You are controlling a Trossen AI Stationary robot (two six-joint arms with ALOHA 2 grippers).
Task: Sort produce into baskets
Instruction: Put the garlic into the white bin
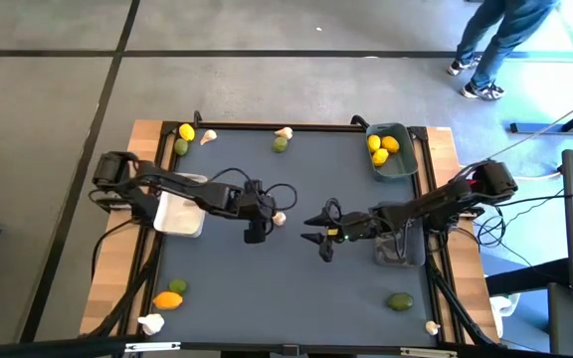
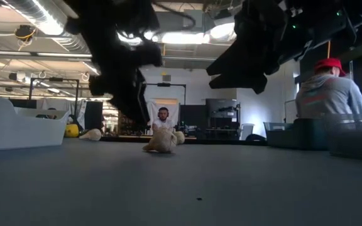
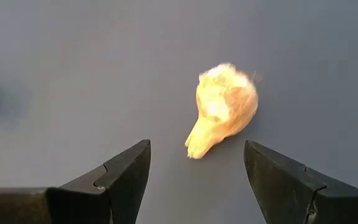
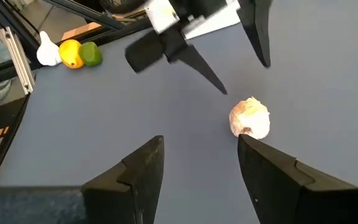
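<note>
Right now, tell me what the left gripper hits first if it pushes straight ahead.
Most likely the garlic bulb on the mat: it lies just ahead of the left gripper, between the open fingers' line, though depth is uncertain.

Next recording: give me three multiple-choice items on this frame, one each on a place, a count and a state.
1. Where does the garlic bulb nearest the left end effector lie?
A. In the white basket
B. On the mat mid-table
C. In the blue-grey basket

2. How many lemons are in the blue-grey basket?
A. None
B. Three
C. Seven

3. The left end effector is:
A. Open, holding nothing
B. Shut on a lime
C. Shut on a lemon

Key: 1 B, the bulb rests on bare mat; 2 B, three yellow pieces show inside; 3 A, its fingers stand apart with the bulb lying ahead of them.
</note>
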